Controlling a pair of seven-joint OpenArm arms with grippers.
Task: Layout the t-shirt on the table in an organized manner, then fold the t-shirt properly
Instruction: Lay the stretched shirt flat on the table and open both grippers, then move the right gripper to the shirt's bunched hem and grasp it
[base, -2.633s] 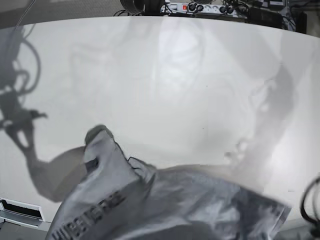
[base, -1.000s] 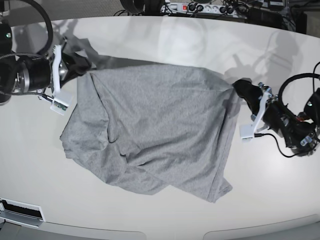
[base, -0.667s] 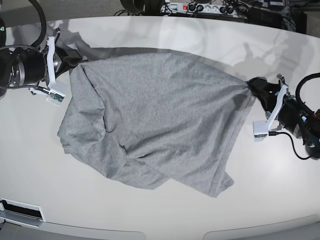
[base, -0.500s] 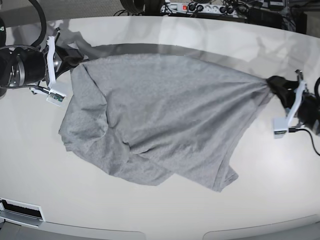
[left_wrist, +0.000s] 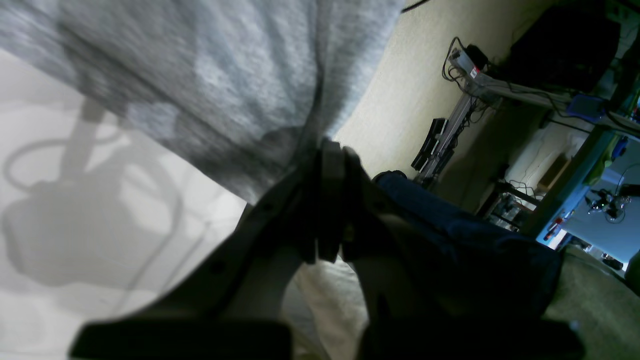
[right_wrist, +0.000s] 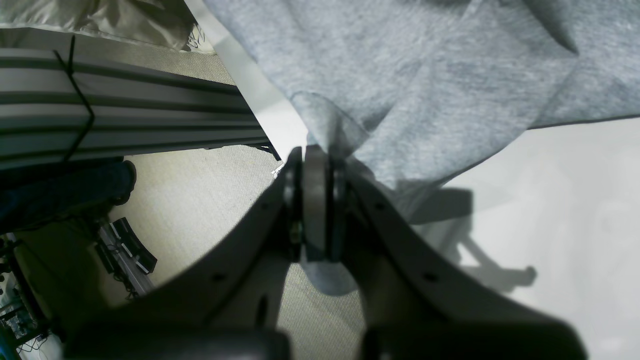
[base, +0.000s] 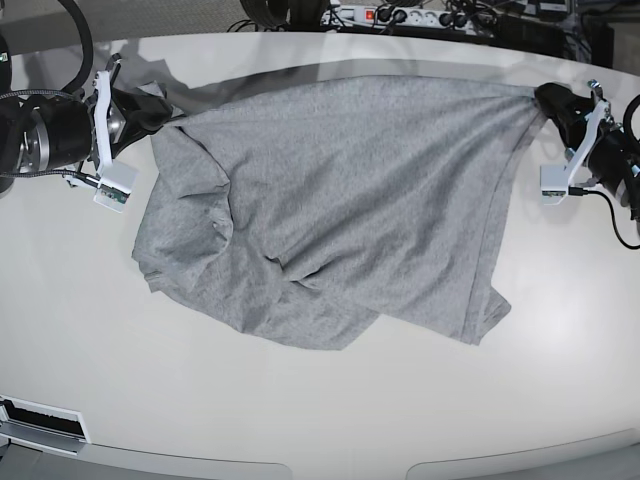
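T-shirt: grey, stretched between my tools over the white counter, lower half rumpled.
Left tool: clamped on one corner.
Right tool: clamped on the opposite corner.

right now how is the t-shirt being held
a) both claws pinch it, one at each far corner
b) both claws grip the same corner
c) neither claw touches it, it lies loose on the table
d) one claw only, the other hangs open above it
a: the left claw and the right claw are each shut on an opposite far corner of the t-shirt, stretching its far edge across the table.
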